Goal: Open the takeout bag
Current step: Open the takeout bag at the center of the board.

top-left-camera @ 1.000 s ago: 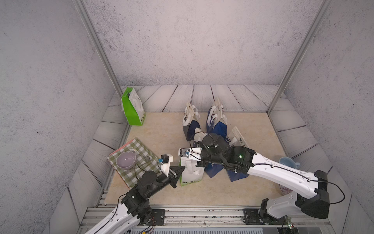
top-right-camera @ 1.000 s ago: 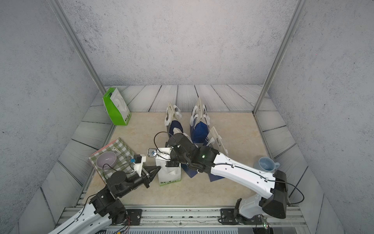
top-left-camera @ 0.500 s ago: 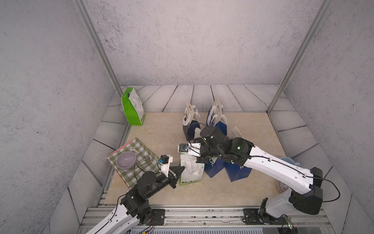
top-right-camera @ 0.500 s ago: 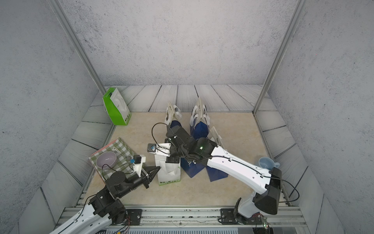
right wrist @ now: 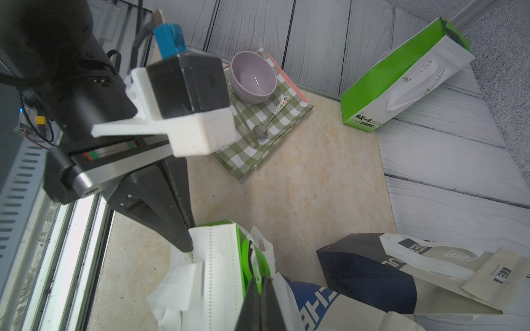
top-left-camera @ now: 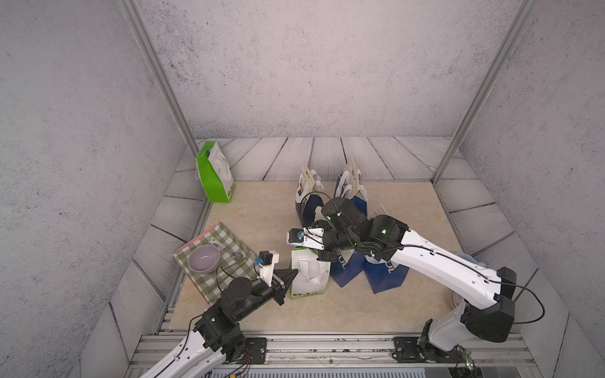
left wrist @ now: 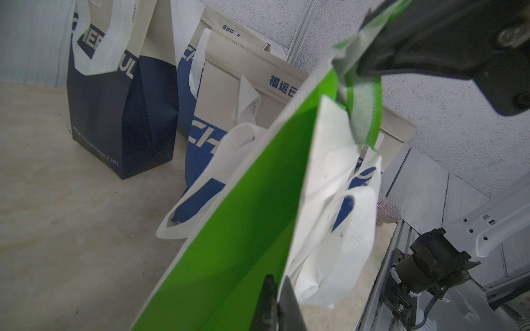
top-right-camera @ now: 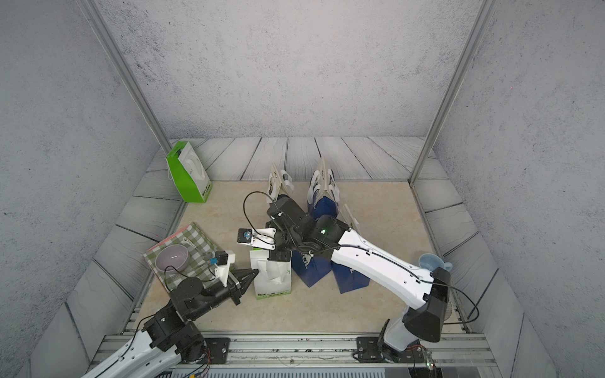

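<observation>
At the back left corner stood a far green-and-white handled bag (top-left-camera: 214, 175), at the edge of the beige stone-patterned counter (top-left-camera: 262, 212). Nearer, on the counter's left edge, lay a green-and-white checked cloth (top-left-camera: 229, 243) carrying a lilac round bowl (top-left-camera: 203, 258), with a metal spoon (right wrist: 259, 132) beside the bowl. Just right of the cloth, the left tool (top-left-camera: 295, 271) reached in low, its black fingers closed to a point and pinching the white upper rim on the left side of the green-and-white fabric takeout bag (top-left-camera: 309, 276). This bag stood upright near the front centre of the counter, its white handles flopped over its front face. The right wrist view showed a narrow gap of green lining at the bag's mouth. Above it, the right tool (top-left-camera: 322, 256) pointed downward, its fingers clamped shut on the green strip along the bag's opposite top edge, as the left wrist view showed up close. To the right of the takeout bag were two royal-blue bags with cream tops (top-left-camera: 347, 270). Behind them stood a dark navy bag with white handles (top-left-camera: 306, 206) and another blue one. At the far right, a pale blue cup (top-right-camera: 430, 261) sat partly hidden behind the right arm.
</observation>
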Available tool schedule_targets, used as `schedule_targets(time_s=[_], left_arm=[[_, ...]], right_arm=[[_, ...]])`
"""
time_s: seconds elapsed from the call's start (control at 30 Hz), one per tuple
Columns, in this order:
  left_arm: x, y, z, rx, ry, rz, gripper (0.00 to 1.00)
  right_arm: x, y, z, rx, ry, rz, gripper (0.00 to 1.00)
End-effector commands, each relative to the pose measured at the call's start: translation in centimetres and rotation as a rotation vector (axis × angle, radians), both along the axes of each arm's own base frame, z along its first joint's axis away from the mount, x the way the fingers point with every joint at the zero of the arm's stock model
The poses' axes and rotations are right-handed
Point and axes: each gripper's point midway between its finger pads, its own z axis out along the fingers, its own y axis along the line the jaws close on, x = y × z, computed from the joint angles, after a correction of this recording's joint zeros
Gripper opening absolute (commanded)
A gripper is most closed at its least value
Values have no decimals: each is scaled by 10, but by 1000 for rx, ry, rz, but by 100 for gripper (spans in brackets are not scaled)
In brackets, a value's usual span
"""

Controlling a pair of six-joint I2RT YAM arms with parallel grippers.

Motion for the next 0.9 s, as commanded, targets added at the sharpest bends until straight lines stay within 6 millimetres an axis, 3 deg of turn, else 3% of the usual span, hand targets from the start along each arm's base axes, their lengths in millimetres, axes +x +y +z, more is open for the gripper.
schedule_targets(time_s=[0.0,0.17,0.57,0.87], left_arm=[[2,2,2,15,-11,16,0],[2,2,0,15,-7,17,0],[4,0,-1,9,0,17,0],[4,0,-1,6,2,16,0]], right_arm=[[5,-6,-1,17,-19,-30,6],[3,-13,-7,37,-36,-39,26],[8,-33,-15,77,-209,-63,35],[9,-27,-23,52,-327,-20,39]])
